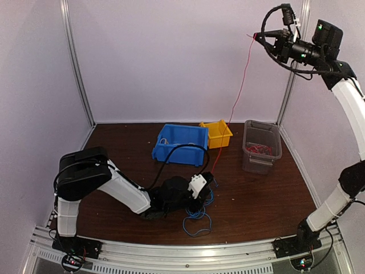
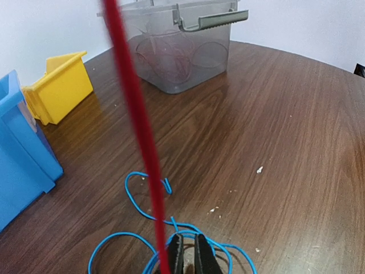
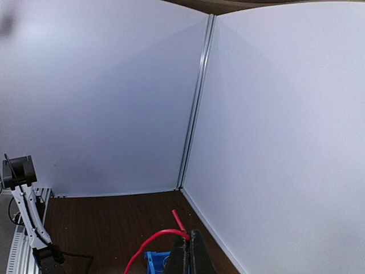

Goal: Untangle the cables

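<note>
A long red cable (image 1: pixel 239 97) runs taut from high at the back right down to the table in front of the bins. My right gripper (image 1: pixel 256 37) is raised near the wall, shut on the cable's top end (image 3: pixel 148 242). Blue cables (image 1: pixel 197 220) lie looped on the wood at the centre front. My left gripper (image 1: pixel 210 181) is low over them. In the left wrist view its fingers (image 2: pixel 190 251) stand almost together, a blue strand (image 2: pixel 134 197) crosses right at their tips, and the red cable (image 2: pixel 134 114) rises just to their left.
A blue bin (image 1: pixel 182 142), a yellow bin (image 1: pixel 218 134) and a clear grey bin (image 1: pixel 262 145) holding red strands stand in a row at the back. White walls close the table on three sides.
</note>
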